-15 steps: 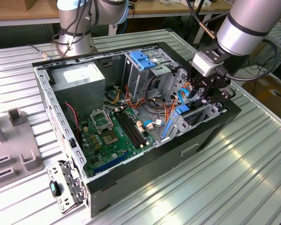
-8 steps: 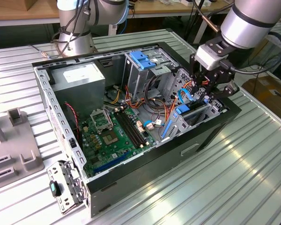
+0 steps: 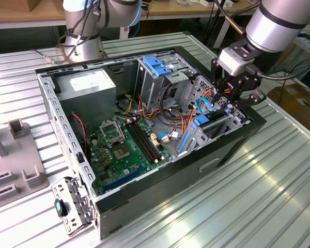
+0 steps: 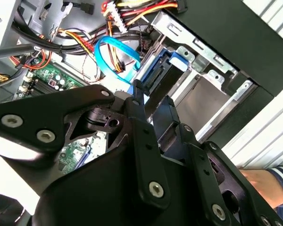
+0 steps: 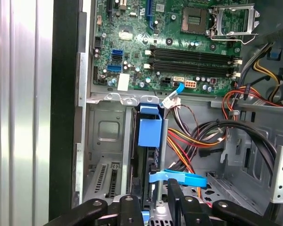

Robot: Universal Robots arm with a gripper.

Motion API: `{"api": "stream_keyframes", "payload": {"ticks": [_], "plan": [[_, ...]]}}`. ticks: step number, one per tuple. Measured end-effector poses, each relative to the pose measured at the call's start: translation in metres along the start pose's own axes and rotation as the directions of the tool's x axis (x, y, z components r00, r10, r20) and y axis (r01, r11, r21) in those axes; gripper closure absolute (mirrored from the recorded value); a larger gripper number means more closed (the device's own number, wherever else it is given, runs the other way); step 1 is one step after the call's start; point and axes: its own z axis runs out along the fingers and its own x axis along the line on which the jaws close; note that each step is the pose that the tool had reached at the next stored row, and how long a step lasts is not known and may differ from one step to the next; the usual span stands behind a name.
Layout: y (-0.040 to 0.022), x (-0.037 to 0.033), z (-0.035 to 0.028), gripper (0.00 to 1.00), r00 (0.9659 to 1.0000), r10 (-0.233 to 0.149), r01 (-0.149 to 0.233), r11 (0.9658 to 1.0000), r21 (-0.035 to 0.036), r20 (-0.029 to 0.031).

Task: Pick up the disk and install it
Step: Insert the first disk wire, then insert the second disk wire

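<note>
The disk [image 3: 213, 123] stands on edge in the metal bay at the end of the open computer case on the exterior view's right. Its blue carrier frame [image 5: 149, 131] faces the motherboard, and the dark body sits down in the slot. My gripper [image 3: 228, 106] hangs right over it. In both wrist views the two black fingers [image 4: 142, 110] sit on either side of the disk [image 4: 161, 75] but do not press against its faces. The gripper [image 5: 155, 207] is part open. The bay walls hide the lower part of the disk.
A green motherboard [image 3: 124, 150] fills the case floor. A grey power-supply box [image 3: 88, 88] and a drive cage with a light-blue bracket [image 3: 157, 64] stand at the back. Cable bundles [image 5: 212, 136] and a blue ribbon cable [image 4: 115, 54] crowd the bay. A hand [image 4: 266, 181] is beside the case.
</note>
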Motion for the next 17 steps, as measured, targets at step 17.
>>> {"api": "stream_keyframes", "payload": {"ticks": [17], "plan": [[-0.0119,0.0009,0.0014,0.64,1.0000,0.001,-0.001,0.9998,-0.0189,-0.0040]]}}
